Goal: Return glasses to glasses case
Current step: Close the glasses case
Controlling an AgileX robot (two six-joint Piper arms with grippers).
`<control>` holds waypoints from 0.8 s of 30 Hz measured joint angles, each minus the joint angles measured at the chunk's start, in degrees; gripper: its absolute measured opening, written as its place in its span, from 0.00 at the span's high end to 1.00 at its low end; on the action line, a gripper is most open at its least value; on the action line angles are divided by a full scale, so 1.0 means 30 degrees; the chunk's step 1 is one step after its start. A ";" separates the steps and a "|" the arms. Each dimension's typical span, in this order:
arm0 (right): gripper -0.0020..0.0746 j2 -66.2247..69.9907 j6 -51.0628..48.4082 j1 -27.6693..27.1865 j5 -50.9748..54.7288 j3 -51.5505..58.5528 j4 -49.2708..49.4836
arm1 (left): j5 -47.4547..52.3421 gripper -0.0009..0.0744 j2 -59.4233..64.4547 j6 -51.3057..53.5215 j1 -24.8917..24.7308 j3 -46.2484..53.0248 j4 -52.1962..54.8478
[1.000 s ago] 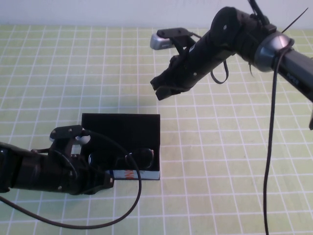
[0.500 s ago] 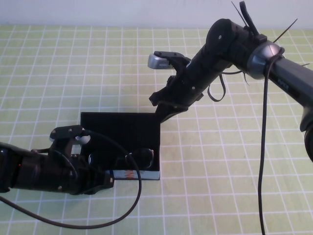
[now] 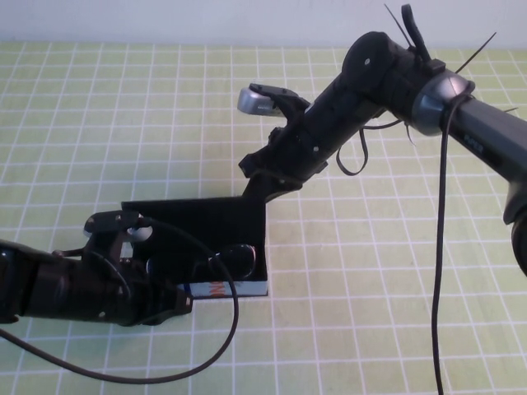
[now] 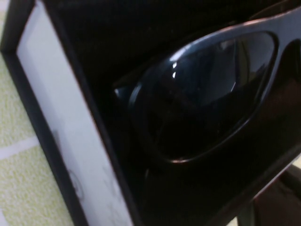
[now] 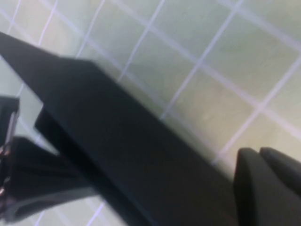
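The glasses are lodged inside the glasses case, which is steadied by the left gripper, grip undeterminable, while its lid is tipped by the right gripper, grip likewise undeterminable.

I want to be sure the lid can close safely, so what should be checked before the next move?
1. Glasses inside the case: ok, they lie in the tray.
2. Nothing sticking above the case rim: cannot tell from these views.
3. Right hand at the lid: ok, it meets the lid's far right corner, and the lid is tilted up off the table.
4. Left hand steadying the case: cannot tell; it sits at the front left corner, contact hidden.
5. Left arm's cable clear of the closing lid: not ok, it loops over the case.
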 joint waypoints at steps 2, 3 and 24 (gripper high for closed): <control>0.99 -0.0411 -0.0076 0.0315 0.0000 0.0549 -0.0153 | -0.0043 0.99 0.0000 0.0000 0.0000 0.0000 0.0000; 0.99 -0.0707 -0.0077 0.0510 0.0000 0.0868 -0.0376 | -0.0043 0.99 0.0000 0.0000 0.0000 0.0000 0.0000; 0.99 -0.3457 -0.0580 0.1456 0.0009 0.5979 -0.1512 | 0.1002 0.99 -0.6180 -0.4876 0.0000 0.1317 0.5156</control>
